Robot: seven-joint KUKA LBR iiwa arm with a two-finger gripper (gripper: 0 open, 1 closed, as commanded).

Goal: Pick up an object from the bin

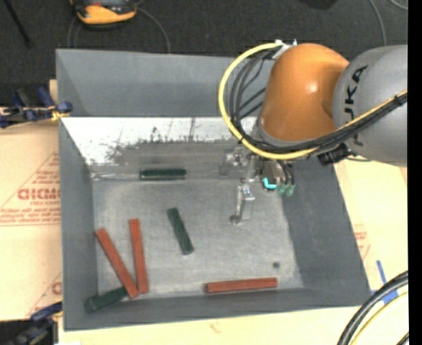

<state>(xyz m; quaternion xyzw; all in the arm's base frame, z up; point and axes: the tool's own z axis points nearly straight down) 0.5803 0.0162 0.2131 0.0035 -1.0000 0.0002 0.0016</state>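
Gripper (241, 210) hangs under the arm's orange cover (304, 92), w/ yellow & black cables (232, 110) looped round the wrist. It sits low over bare floor in the right-middle of the grey metal bin (78, 221). Can't tell if it's spread or pressed together, as it reads as one thin metal piece from this angle.

Nearest item is a short dark green bar (180, 230), lying flat on the floor just left of the gripper, tilted, apart from it, not touching.

Other items, all flat on the floor:
- second dark green bar (162, 173) along the foot of the back wall, left of the gripper & further back
- long red-brown bar (241, 286) along the front wall, in front of the gripper, well apart
- two red-brown bars in the left-front area, outer one (116, 262) slanted, inner one (138, 255) nearly straight front-to-back; their front ends close in like a V
- third dark green bar (106, 300) in the front-left corner, its end seems to meet the V's tip

Tiny dark speck (275, 266) on the floor, front-right of the gripper; too small to ID
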